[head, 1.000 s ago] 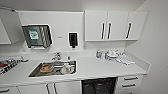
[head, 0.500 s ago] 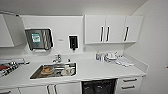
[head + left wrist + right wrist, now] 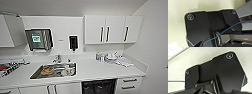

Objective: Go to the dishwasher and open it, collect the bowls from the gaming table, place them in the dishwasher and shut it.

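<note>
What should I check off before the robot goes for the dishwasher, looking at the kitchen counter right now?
1. Dishwasher in the head view, below the counter to the right of the sink: ok.
2. Dishwasher door open or shut: cannot tell; a dark front shows at the picture's bottom edge.
3. Counter edge above the dishwasher free of objects: ok.
4. Sink holds dishes, apart from the dishwasher: ok.
5. Either tool open or shut: cannot tell.
</note>
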You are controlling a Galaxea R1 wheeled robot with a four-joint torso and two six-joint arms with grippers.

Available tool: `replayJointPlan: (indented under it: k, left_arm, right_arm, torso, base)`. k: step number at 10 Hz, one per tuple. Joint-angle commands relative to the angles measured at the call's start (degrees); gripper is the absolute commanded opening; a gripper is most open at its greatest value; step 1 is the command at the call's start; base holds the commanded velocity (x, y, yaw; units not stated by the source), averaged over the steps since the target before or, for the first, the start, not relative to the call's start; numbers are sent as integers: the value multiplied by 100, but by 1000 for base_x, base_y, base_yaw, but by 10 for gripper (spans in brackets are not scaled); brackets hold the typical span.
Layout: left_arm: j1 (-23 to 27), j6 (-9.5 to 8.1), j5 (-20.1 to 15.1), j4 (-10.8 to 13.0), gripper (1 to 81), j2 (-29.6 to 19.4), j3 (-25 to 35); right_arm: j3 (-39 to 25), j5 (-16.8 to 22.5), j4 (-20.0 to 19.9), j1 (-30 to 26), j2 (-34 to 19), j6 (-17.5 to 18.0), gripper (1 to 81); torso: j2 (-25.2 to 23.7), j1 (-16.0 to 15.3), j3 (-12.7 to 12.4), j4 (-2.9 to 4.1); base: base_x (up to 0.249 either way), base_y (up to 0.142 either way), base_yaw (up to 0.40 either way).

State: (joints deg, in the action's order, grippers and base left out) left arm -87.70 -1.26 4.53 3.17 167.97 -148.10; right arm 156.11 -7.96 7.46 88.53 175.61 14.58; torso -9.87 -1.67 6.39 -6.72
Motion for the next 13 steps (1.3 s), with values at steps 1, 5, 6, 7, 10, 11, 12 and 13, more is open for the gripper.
replayJointPlan:
  k: [1,5,6,7,10,11,12,13]
  left_arm:
    - [292,46,-278,-18,811,-18,18]
    - [292,64,-408,-18,811,-44,18]
    - [292,64,-436,-18,811,-62,1]
    - [292,73,-436,-18,811,-44,-61]
    - [292,73,-445,-18,811,26,-184]
    - [292,73,-445,-18,811,26,-184]
    - [292,73,-445,-18,811,26,-184]
    - [292,73,-445,-18,811,26,-184]
  right_arm:
    - [-3,242,19,-357,39,10,811]
    - [-29,242,19,-358,56,10,811]
    - [-29,242,19,-357,56,10,811]
    - [-29,242,19,-366,56,1,811]
    - [-21,242,19,-357,56,-8,811]
    - [-12,242,19,-348,56,-17,811]
    - [-12,242,19,-348,56,-17,811]
    - [-3,242,19,-366,56,-17,811]
  torso:
    - [2,0,0,0]
    - [2,2,-2,0]
    - [2,2,-2,0]
    - [0,4,-2,0]
    - [2,4,-2,0]
    - [0,6,-2,0]
    - [2,4,-2,0]
    - [2,4,-2,0]
  base:
    - [0,0,0]
    - [0,0,22]
    - [0,0,104]
    - [0,0,140]
    - [0,0,294]
    - [0,0,343]
    - [0,0,348]
    - [0,0,350]
